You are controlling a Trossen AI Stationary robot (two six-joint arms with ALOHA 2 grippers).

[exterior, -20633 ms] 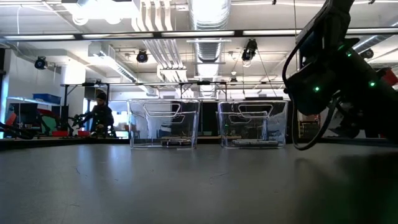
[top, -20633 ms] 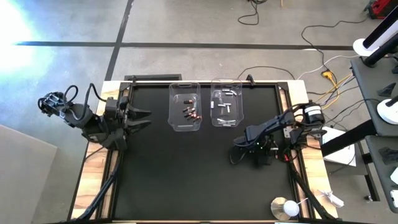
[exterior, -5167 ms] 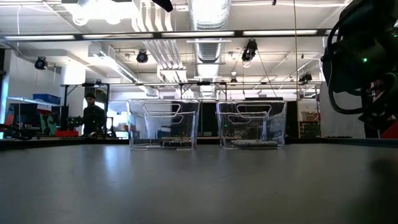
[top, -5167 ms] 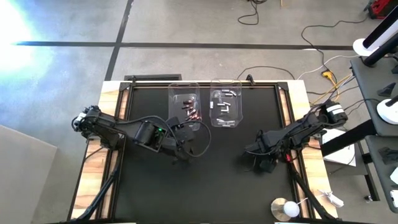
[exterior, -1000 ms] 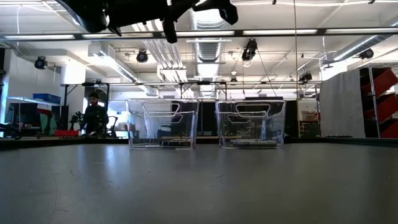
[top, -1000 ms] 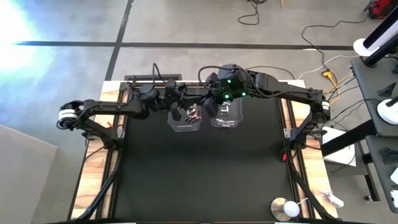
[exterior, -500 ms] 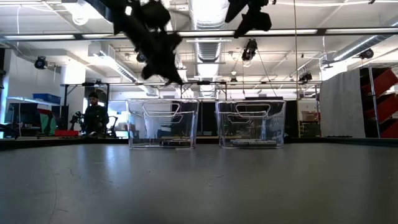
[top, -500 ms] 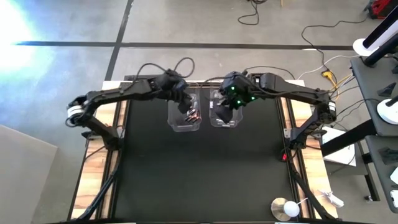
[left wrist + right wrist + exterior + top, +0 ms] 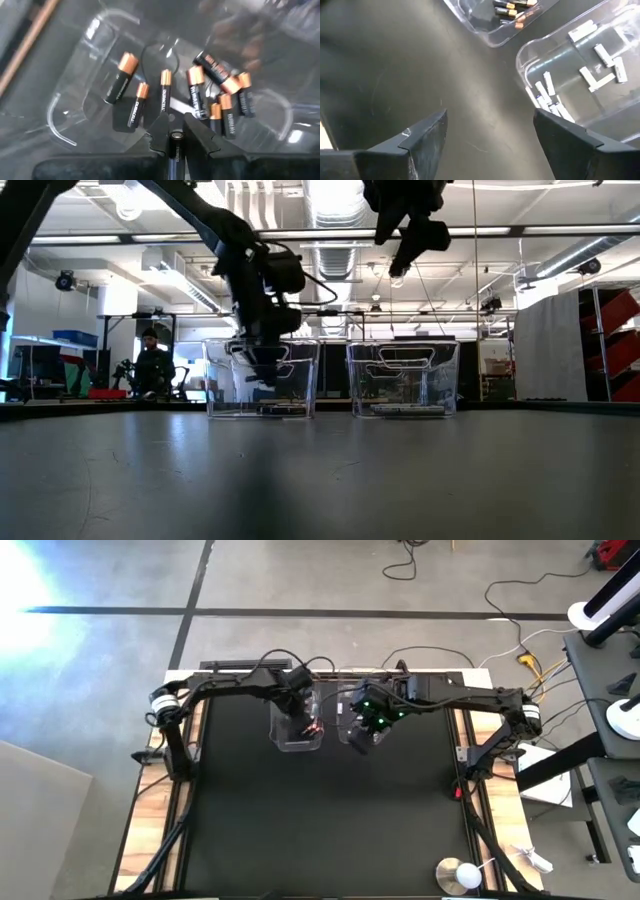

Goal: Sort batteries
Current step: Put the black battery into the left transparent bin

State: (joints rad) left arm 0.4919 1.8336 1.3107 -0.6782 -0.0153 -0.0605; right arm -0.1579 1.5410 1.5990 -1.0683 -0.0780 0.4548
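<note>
Batteries, two kinds, kept apart in two clear tubs on a black bench (image 9: pixel 320 800).

1. Left tub (image 9: pixel 297 730), upper middle of the high view, just left of its twin. Contents: dark batteries (image 9: pixel 200 97) with copper-coloured ends and pale lettering on the body, lying loose and crosswise on the floor of the tub; about eight show in the left wrist view. In the high view they read as a small reddish cluster (image 9: pixel 311 726) toward the tub's right side.

2. Right tub (image 9: pixel 570 65), just beside the left one, not seen to touch it. Contents: white batteries (image 9: pixel 597 62), short pale cylinders, scattered singly and in a small heap near one corner.

3. Left gripper (image 9: pixel 175 140), lower middle of the left wrist view, hanging over the left tub. Clenched on one dark battery (image 9: pixel 175 142) held end-on between the fingertips. Judged reason for the placement: the battery is carried above its own kind so that letting go drops it among them.

4. Right gripper (image 9: pixel 490 135), fingers spread wide across the bottom of the right wrist view, nothing between them. It sits above the bench at the near edge of the right tub; in the high view it shows at upper centre (image 9: pixel 365 725). Judged reason: its load is already delivered.

5. Loose batteries on the bench: none seen in the high view.
</note>
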